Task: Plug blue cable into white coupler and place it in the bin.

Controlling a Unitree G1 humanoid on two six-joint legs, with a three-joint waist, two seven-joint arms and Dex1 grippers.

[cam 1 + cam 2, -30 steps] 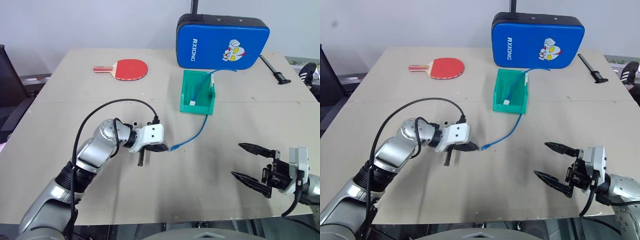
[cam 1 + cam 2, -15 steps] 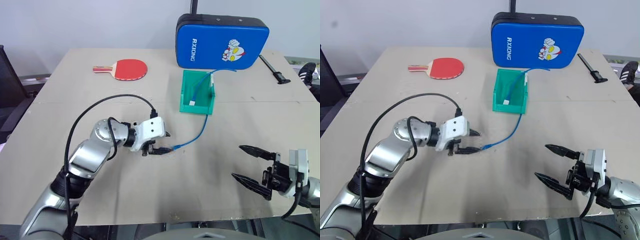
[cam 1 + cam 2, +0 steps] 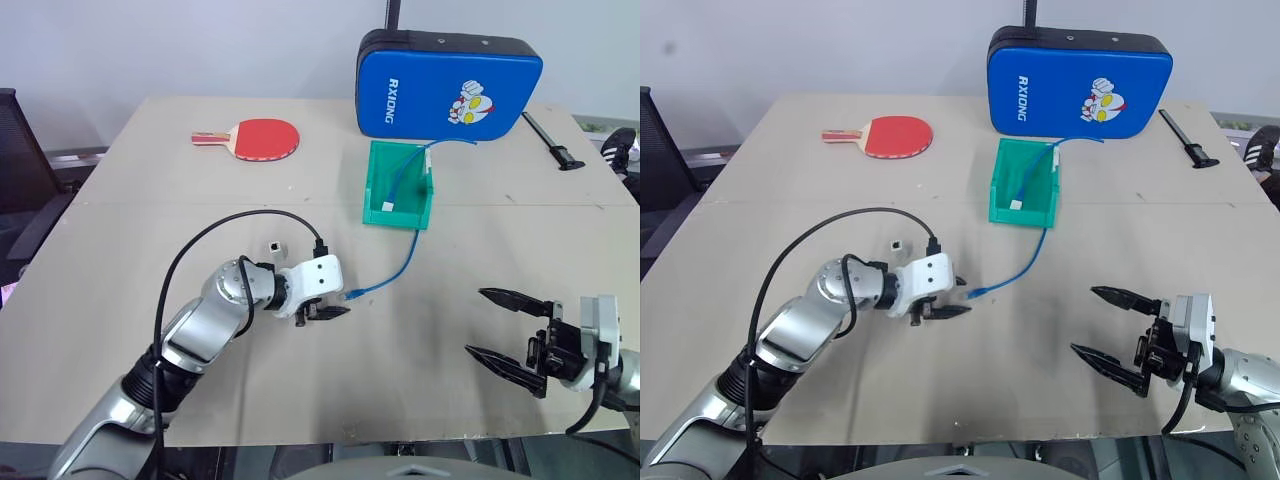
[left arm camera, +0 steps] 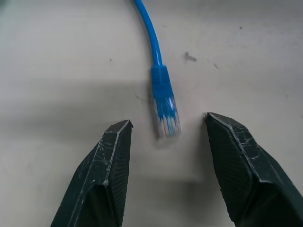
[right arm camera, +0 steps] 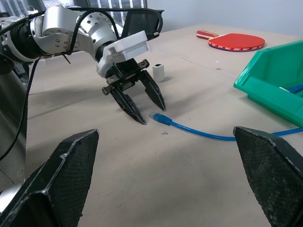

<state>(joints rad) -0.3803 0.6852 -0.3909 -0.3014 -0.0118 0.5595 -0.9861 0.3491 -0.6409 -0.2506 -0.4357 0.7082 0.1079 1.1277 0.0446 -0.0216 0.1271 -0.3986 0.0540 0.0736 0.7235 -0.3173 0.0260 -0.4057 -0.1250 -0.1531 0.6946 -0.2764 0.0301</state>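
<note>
Plug (image 4: 165,111) of the cable (image 3: 398,270) lies flat on the table (image 3: 120,300), just off the tips of my left gripper (image 3: 330,305), at about 3 o'clock from it in the head view. My left fingers (image 4: 106,175) stand partly apart, 1 on each side of the plug, touching nothing, which I judge is the right stance for closing on the plug body rather than the thin cord behind it. From there the cable curves up toward 12 o'clock and climbs over the low front of the bin (image 3: 375,190), its far end lying inside, with something small and white near the bin's front wall. A small white block that I take to be the coupler (image 3: 274,246) sits upright on the table, at about 10 o'clock from my left gripper and apart from it, so the joining is not yet done. My right gripper (image 3: 508,330) hangs wide and empty at 4 o'clock, well apart, probably waiting to take the coupler.
</note>
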